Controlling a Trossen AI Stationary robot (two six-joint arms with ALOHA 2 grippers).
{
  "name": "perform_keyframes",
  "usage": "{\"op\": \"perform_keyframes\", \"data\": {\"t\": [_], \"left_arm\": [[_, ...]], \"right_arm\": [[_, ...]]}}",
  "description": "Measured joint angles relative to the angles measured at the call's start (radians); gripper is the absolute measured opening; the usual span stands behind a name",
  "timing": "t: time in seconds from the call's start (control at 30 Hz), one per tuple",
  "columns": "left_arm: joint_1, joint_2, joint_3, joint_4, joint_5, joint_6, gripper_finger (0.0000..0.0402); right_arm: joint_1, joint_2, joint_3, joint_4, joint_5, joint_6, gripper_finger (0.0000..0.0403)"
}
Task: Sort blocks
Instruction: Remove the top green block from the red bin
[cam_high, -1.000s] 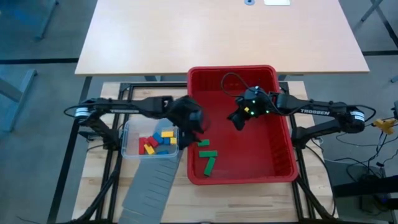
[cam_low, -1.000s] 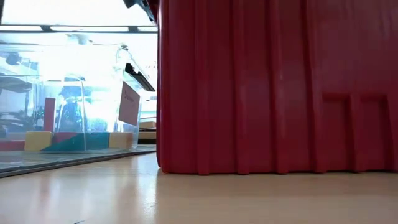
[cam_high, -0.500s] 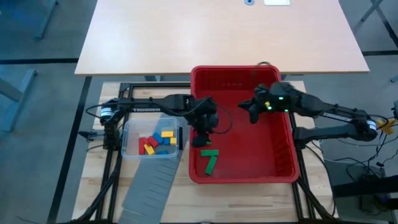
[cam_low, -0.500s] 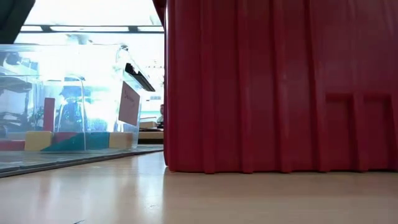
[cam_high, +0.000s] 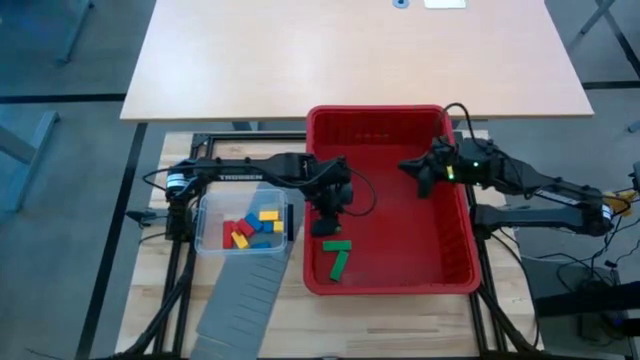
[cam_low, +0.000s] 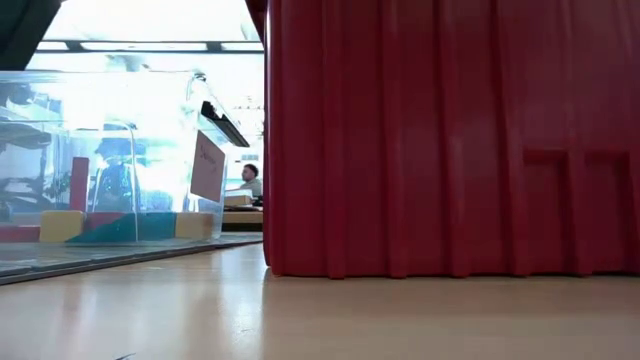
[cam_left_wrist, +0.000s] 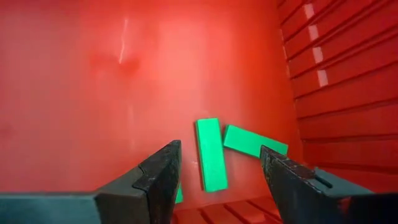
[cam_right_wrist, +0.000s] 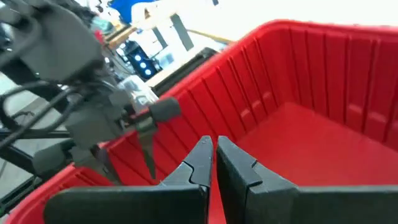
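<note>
Blocks (cam_high: 252, 228) in red, yellow and blue lie loose in the clear tub (cam_high: 208, 208), which stands on the tabletop (cam_high: 160, 270) just beside the left wall of the red bin (cam_high: 455, 262). A grey slotted panel (cam_high: 240, 295) runs from under the tub toward the tabletop's near edge. In the low view the tub (cam_low: 120, 160) stands to the left of the bin's ribbed red wall (cam_low: 450, 140), with blocks on its floor.

Left hand (cam_high: 330, 212) hangs inside the red bin, close to the bin's left wall. Its fingers (cam_left_wrist: 163, 180) stand apart, partly open, with nothing between them. Two green blocks (cam_high: 337, 253) lie on the bin floor near the bin's near-left corner, just beyond the left hand toward the near wall and not touching it. In the left wrist view these green blocks (cam_left_wrist: 211, 152) show between the two dark fingers, one bar straight, the other angled, with their ends close together.

Right hand (cam_high: 422, 172) is held above the bin near its right wall, toward the far-right corner, well apart from the green blocks. Its fingers (cam_right_wrist: 199, 163) are pressed together and hold nothing.
</note>
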Motion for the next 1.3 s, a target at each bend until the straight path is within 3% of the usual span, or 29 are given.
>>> {"op": "perform_keyframes", "data": {"t": [0.5,0.8,1.3], "left_arm": [[0.000,0.000,0.005,0.071,-0.046,-0.032,0.0192],[-0.006,0.116,-0.009,-0.038,-0.019,-0.016,0.0192],[-0.013,0.207,-0.001,-0.048,-0.030,-0.037,0.0192]], "right_arm": [[0.000,0.005,-0.045,0.033,0.017,0.039,0.0002],[0.000,0.005,-0.045,0.032,0.017,0.054,0.0002],[0.000,0.006,-0.045,0.032,0.016,0.081,0.0002]]}}
